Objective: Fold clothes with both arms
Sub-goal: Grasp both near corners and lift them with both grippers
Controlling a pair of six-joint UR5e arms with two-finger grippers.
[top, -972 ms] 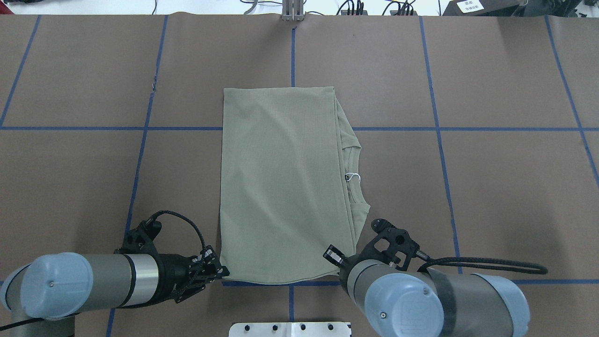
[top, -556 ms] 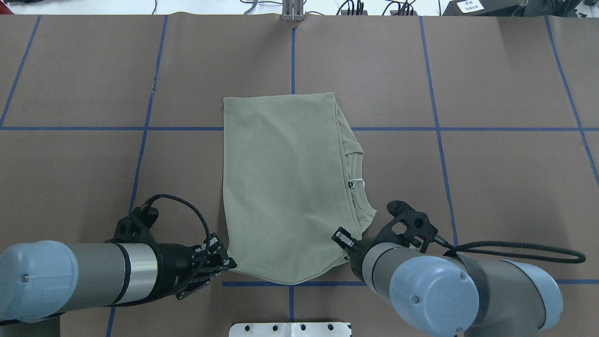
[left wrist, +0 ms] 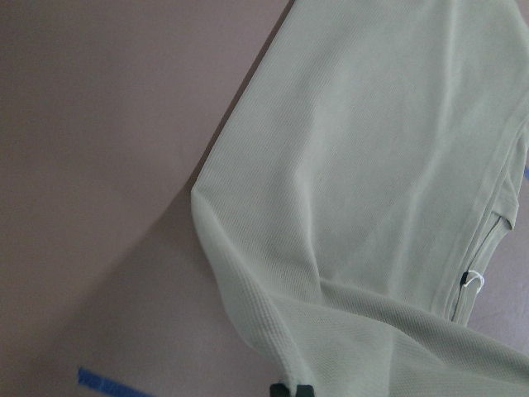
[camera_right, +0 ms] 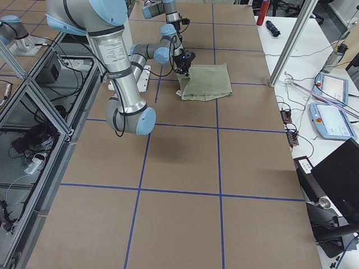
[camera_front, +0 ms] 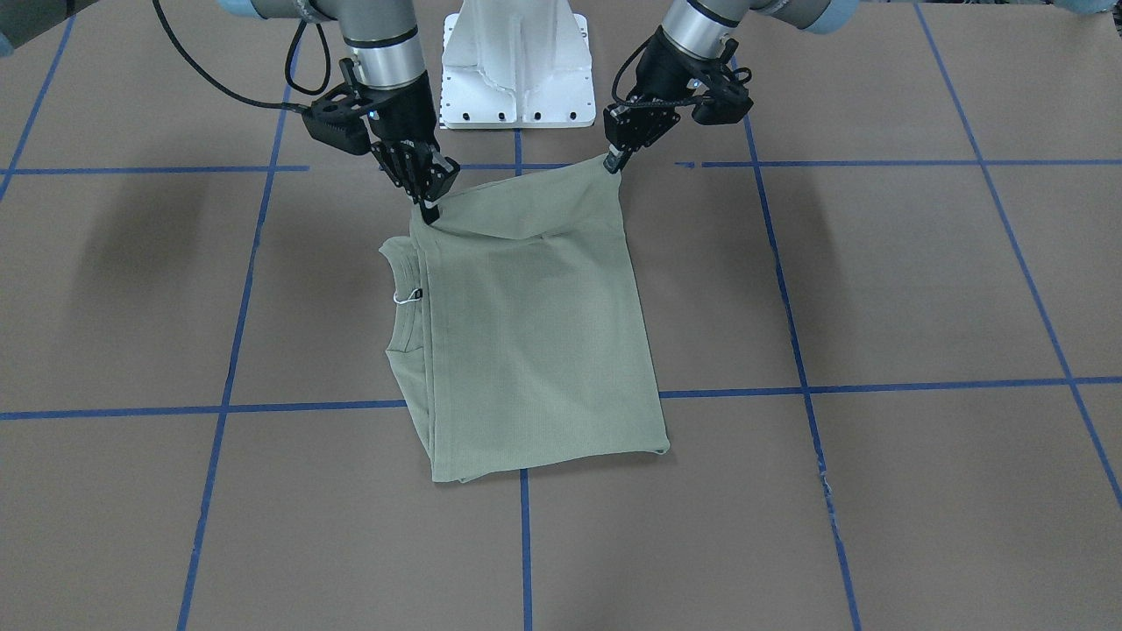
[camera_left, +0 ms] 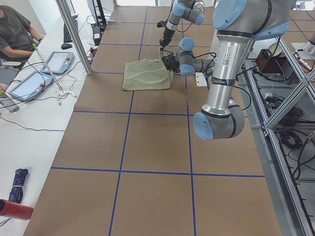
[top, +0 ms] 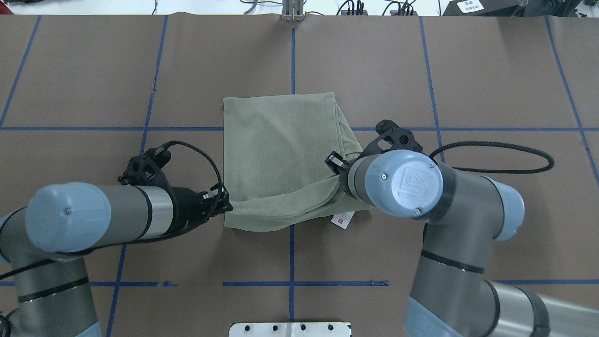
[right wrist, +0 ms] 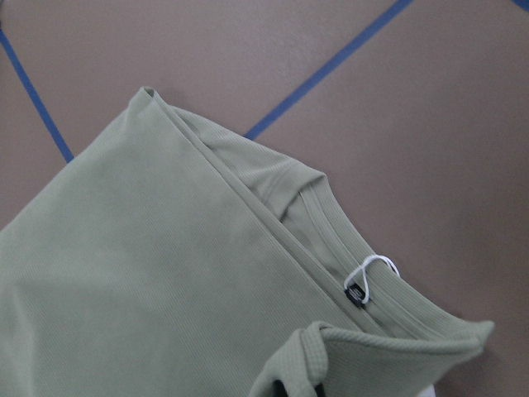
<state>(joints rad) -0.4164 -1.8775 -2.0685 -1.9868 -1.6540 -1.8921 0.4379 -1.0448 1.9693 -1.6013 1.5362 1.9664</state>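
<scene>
The sage-green shirt (camera_front: 535, 333) lies folded into a narrow rectangle on the brown table, collar on the robot's right side, and shows from above (top: 276, 140). My left gripper (camera_front: 612, 163) is shut on the near hem corner and holds it above the table; it also shows in the overhead view (top: 226, 207). My right gripper (camera_front: 429, 210) is shut on the other near corner, beside the collar; its own wrist hides it in the overhead view. The raised hem sags between them. The white hang tag (top: 343, 220) hangs below the lifted edge. Its string loop (right wrist: 374, 267) sits at the collar.
The white pedestal base (camera_front: 515, 61) stands just behind the grippers. The right arm's black cable (top: 491, 159) loops over the table to the right. Blue tape lines (top: 292, 56) cross the brown surface. An operator (camera_left: 15, 34) sits past the table's far edge with tablets.
Both grippers have risen and moved away from the robot with the shirt's near hem, which now folds over the shirt's middle. The hang tag has come into view.
</scene>
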